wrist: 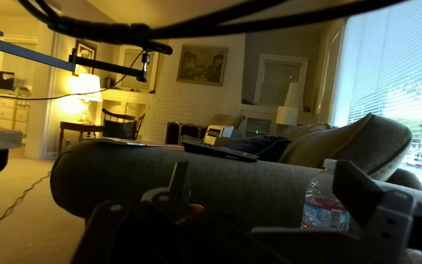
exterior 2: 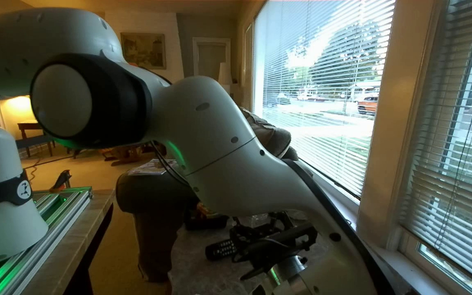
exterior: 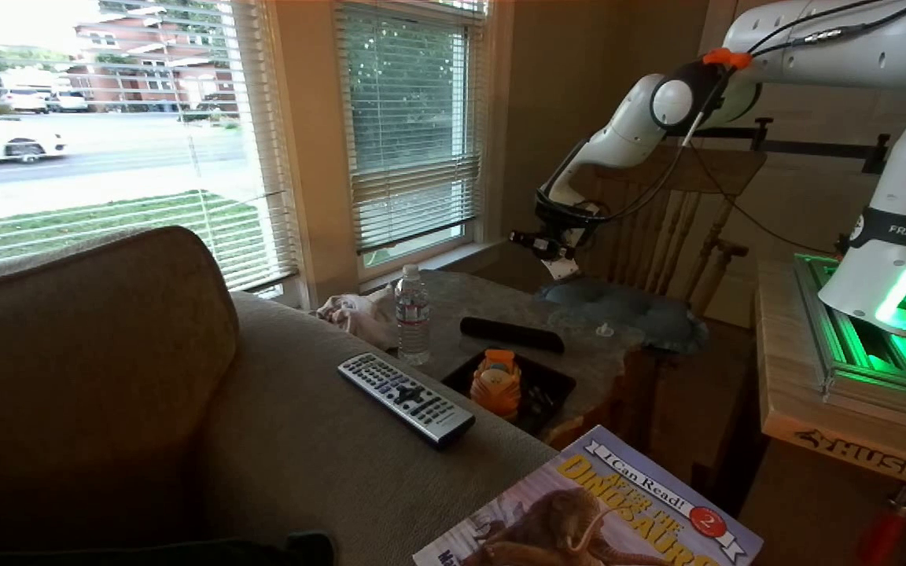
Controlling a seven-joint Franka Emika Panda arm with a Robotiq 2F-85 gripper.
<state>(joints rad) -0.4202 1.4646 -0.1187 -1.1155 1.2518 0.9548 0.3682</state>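
My gripper (wrist: pixel 266 183) stands open in the wrist view, its fingers wide apart with nothing between them. Its right finger partly covers a clear water bottle (wrist: pixel 326 205), which is farther off. In an exterior view the gripper (exterior: pixel 543 253) hangs above the side table, apart from everything on it. The bottle (exterior: pixel 412 318) stands upright there, beside a long black object (exterior: pixel 512 334). An orange toy (exterior: pixel 496 385) sits in a black tray (exterior: pixel 555 389). Seen from behind the arm, a black remote (exterior 2: pixel 221 249) shows just past the gripper (exterior 2: pixel 256 241), whose fingers are hard to make out there.
A silver remote (exterior: pixel 406 398) and a dinosaur book (exterior: pixel 602 511) lie on the sofa arm (exterior: pixel 288 377). A crumpled cloth (exterior: pixel 359 316) is by the window. A wooden chair with a blue cushion (exterior: pixel 634 314) stands behind the table. Loose cables (wrist: pixel 214 29) cross the wrist view.
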